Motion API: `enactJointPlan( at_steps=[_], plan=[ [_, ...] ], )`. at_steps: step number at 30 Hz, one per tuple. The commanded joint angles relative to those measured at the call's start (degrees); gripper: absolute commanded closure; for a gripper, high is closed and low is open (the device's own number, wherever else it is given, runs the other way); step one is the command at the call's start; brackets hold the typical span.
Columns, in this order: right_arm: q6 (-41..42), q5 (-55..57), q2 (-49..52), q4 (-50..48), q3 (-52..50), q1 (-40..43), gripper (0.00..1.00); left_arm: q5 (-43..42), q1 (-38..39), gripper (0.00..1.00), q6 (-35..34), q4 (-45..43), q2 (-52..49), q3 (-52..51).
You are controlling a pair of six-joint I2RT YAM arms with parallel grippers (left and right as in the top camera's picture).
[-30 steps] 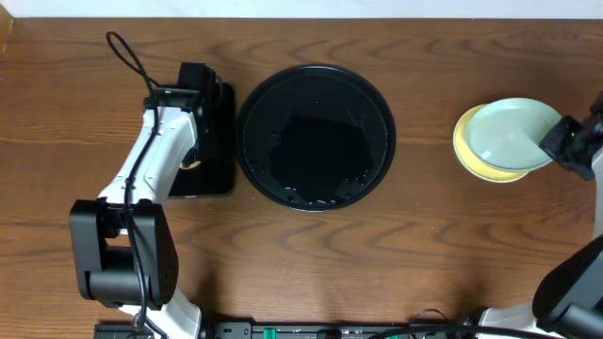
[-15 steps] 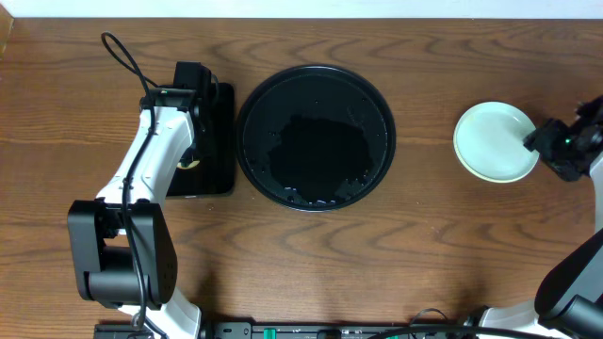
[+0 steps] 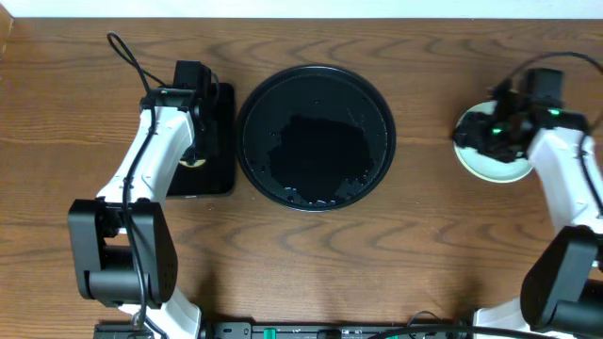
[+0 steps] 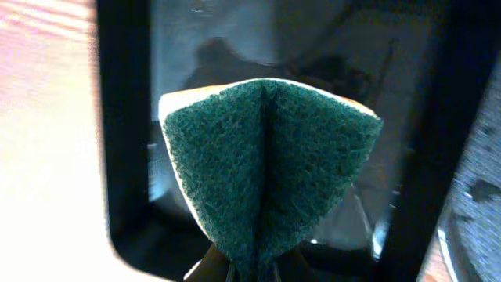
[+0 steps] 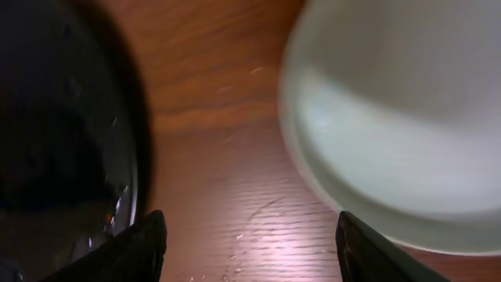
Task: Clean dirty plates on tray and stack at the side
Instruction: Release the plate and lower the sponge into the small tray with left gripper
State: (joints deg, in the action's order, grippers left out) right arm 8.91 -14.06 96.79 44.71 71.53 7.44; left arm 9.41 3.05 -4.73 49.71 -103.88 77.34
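The large round black tray (image 3: 316, 137) sits mid-table with no plates on it; its rim also shows at the left of the right wrist view (image 5: 70, 117). A pale mint plate (image 3: 499, 168) lies flat on a yellow plate at the right, seen close up (image 5: 407, 117); the plate under it is hidden. My right gripper (image 3: 482, 134) hovers over that plate's left side, open, with only bare wood between its fingers (image 5: 145, 243). My left gripper (image 4: 254, 274) is shut on a folded green sponge (image 4: 266, 164) over the small rectangular black tray (image 3: 215, 141).
The rectangular black tray (image 4: 125, 117) lies just left of the round tray, under my left arm. Brown wooden table (image 3: 396, 245) stretches in front of both trays. A strip of wood (image 5: 219, 157) separates the round tray from the plate.
My right gripper let go of the tilted mint plate, which now lies flat on the plate below. The gripper opened and swung left over it. The left arm barely moved.
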Motion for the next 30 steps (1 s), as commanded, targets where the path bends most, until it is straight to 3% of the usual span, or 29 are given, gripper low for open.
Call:
enactJointPlan(
  at_steps=[1,10,19,23,28,30],
  plan=[
    [-1.5,4.7,-0.3,0.2,-0.9,-3.5,0.32,-5.4,-0.3,0.85,4.3,0.4,-1.6,-0.4],
    [-1.5,5.0,-0.3,0.8,-1.2,-7.1,0.25,-3.9,-3.8,0.53,2.6,-0.2,-1.7,-0.4],
    [-1.3,2.7,-0.3,-0.3,-2.5,-8.2,0.25,-9.6,-6.5,0.40,1.5,-1.1,-1.7,-0.4],
    [-1.3,0.4,-0.3,-4.0,-4.6,-10.8,0.22,-14.4,-6.5,0.39,1.5,-2.2,-1.7,-0.4],
    [-6.7,0.5,-0.3,-6.1,-5.6,-14.0,0.18,-17.2,-6.5,0.34,1.4,-3.2,-1.7,-0.4],
    [-8.7,0.5,-0.4,-6.7,-5.5,-15.1,0.18,-17.2,-6.5,0.23,1.4,-3.1,-1.7,-0.4]
  ],
)
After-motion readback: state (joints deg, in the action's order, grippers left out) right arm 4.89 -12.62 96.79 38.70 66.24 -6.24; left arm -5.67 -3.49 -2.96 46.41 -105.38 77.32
